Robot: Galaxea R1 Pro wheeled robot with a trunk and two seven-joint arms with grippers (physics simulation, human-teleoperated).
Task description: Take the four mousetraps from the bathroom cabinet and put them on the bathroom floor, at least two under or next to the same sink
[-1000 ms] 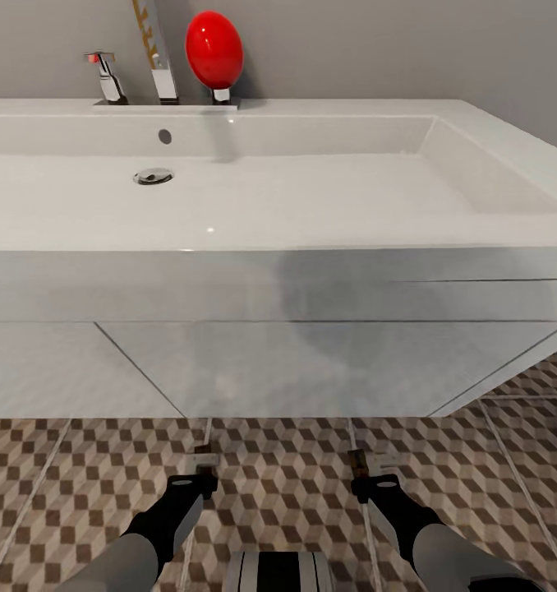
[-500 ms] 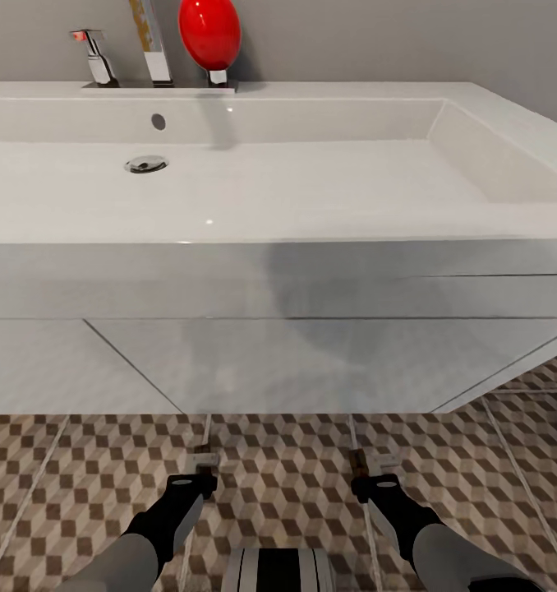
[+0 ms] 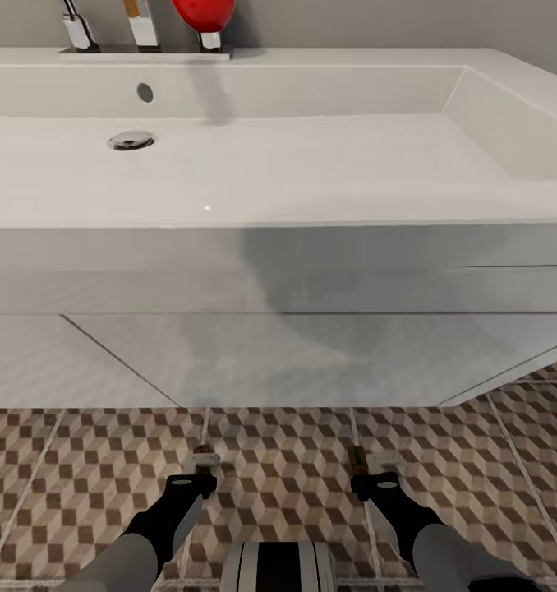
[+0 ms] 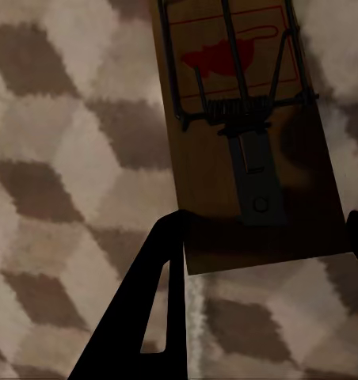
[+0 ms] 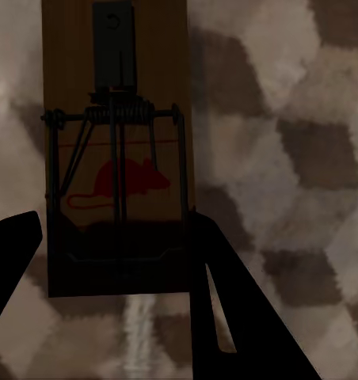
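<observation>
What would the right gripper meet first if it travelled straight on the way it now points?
Probably the bathroom floor under the sink: the right gripper, holding a mousetrap, points forward and down; depth is unclear.

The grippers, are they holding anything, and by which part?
Yes. The left gripper grips a mousetrap by its plain board end; the right gripper grips another mousetrap by its printed, bar end.

Head camera looks steeply down over the sink [image 3: 311, 164], close in. Both wrist cameras hover tight above the bathroom floor [image 4: 52, 158], which the head view shares below the sink.
</observation>
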